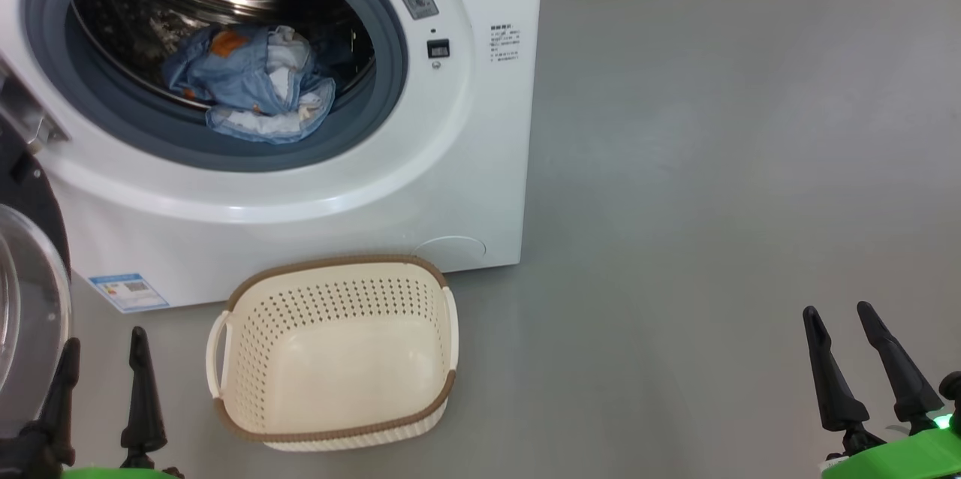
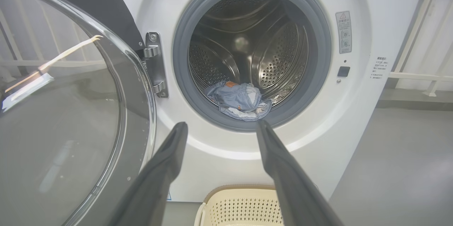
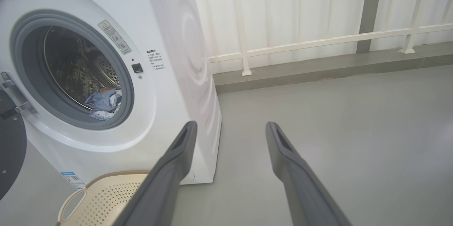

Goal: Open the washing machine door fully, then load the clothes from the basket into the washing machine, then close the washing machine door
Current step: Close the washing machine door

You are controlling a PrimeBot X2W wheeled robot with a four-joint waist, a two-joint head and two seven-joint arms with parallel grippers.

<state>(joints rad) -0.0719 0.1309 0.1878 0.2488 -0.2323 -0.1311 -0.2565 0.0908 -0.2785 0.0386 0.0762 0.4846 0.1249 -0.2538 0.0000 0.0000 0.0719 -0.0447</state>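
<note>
1. The door (image 1: 26,299) stood swung wide on its hinge at the left side of the washing machine (image 1: 300,231), glass bulge facing outward
2. The clothes (image 1: 251,85) lay bundled low at the front of the drum, their lower edge at or on the grey seal
3. The basket (image 1: 338,266) sat empty on the floor (image 1: 713,164), just before the machine
4. The left hand (image 1: 105,340) hovered spread wide and empty, with the door just beside it on its left; the right hand (image 1: 836,310), equally wide and empty, hung well apart beyond the basket
5. Loading looked finished; closing the door would likely suit the nearer left arm, sweeping it rightward toward the opening
</note>
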